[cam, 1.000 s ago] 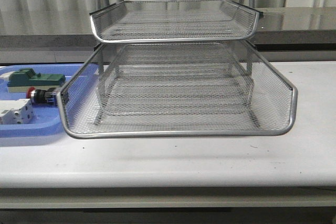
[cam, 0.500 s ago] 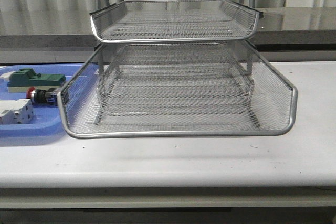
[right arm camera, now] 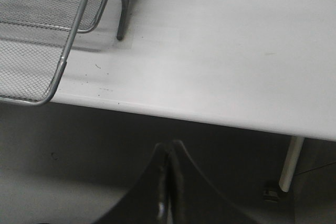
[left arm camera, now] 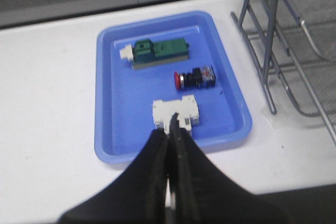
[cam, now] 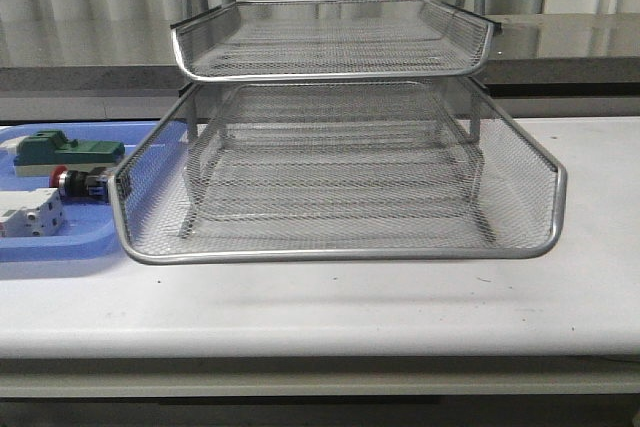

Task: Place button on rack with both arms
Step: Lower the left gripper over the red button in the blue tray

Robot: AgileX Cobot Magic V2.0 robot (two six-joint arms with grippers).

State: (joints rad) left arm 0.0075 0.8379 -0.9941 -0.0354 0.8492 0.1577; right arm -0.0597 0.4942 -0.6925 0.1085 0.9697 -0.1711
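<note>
Here the left fingers [left arm camera: 169, 145], pressed together like the right fingers [right arm camera: 167, 182], should open and straddle the button [left arm camera: 195, 77] just above and right of frame centre.

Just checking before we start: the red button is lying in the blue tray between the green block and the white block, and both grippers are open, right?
Not quite. The button does lie in the blue tray between the green block and the white block, but the wrist views show the left gripper and the right gripper shut.
</note>
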